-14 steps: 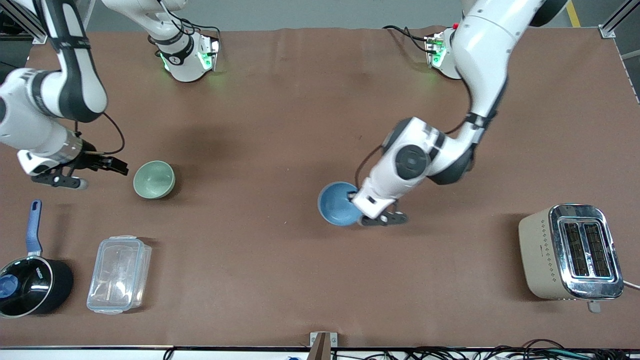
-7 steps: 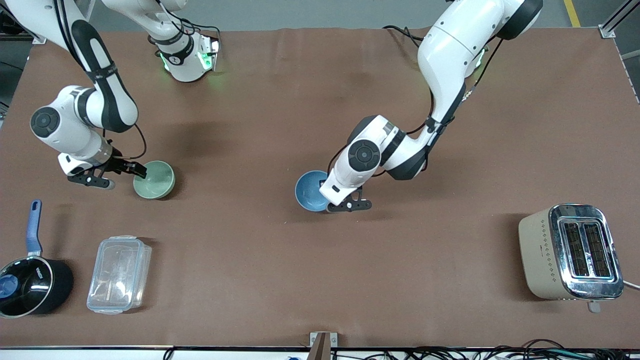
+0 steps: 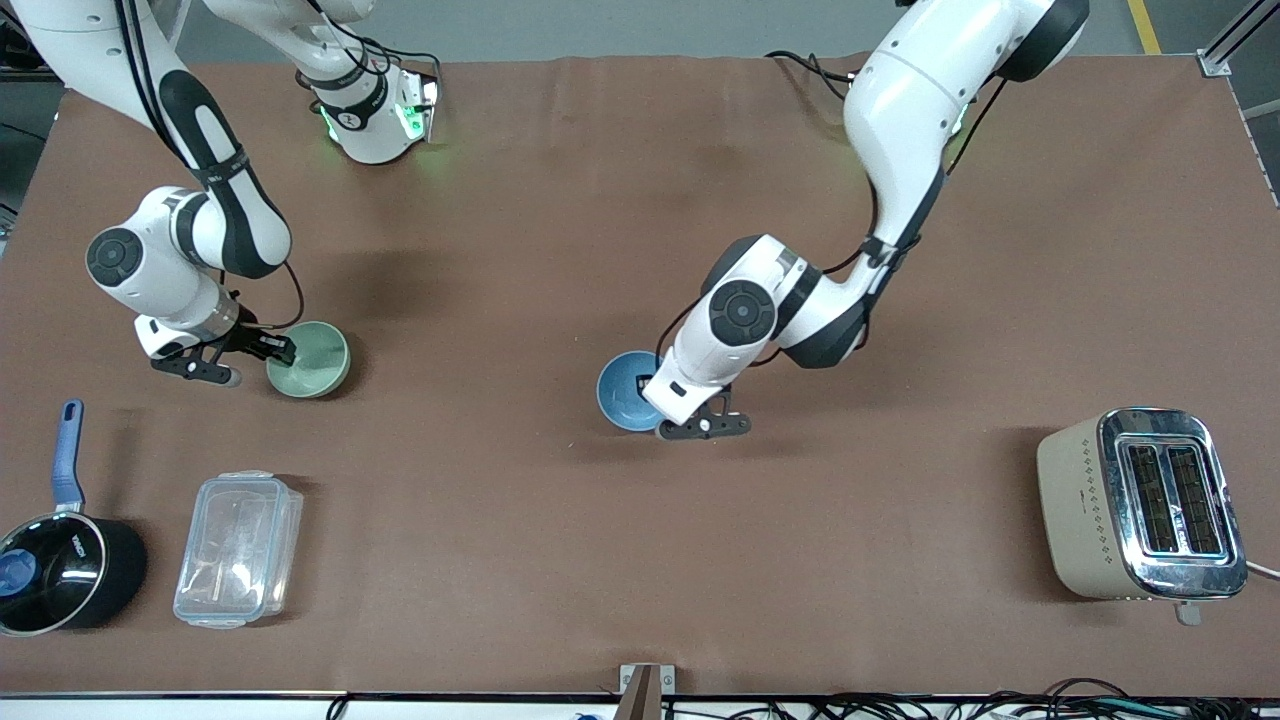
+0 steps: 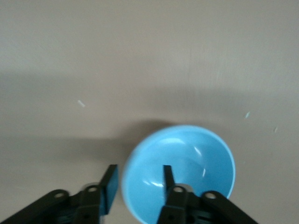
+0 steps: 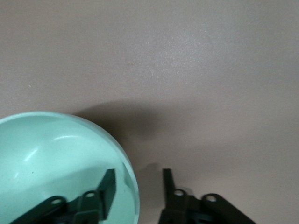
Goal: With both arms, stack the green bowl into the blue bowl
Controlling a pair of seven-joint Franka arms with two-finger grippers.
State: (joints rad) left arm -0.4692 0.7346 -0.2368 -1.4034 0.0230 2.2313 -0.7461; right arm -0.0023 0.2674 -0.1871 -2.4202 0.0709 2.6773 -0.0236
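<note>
A: What lies around the bowls?
B: A black saucepan (image 3: 62, 570) with a blue handle and a clear lidded box (image 3: 238, 548), nothing visible inside it, sit nearest the front camera at the right arm's end; a toaster (image 3: 1140, 505) stands at the left arm's end. All are well apart from both bowls.

A: The surface?
B: A brown table (image 3: 560, 230), cables along its front edge.

A: And the bowls?
B: The green bowl (image 3: 309, 359) sits upright; the right gripper (image 3: 262, 358) straddles its rim, one finger inside, still parted. The blue bowl (image 3: 624, 389) sits mid-table; the left gripper (image 4: 138, 185) is above it, clear of its rim, unclosed.
</note>
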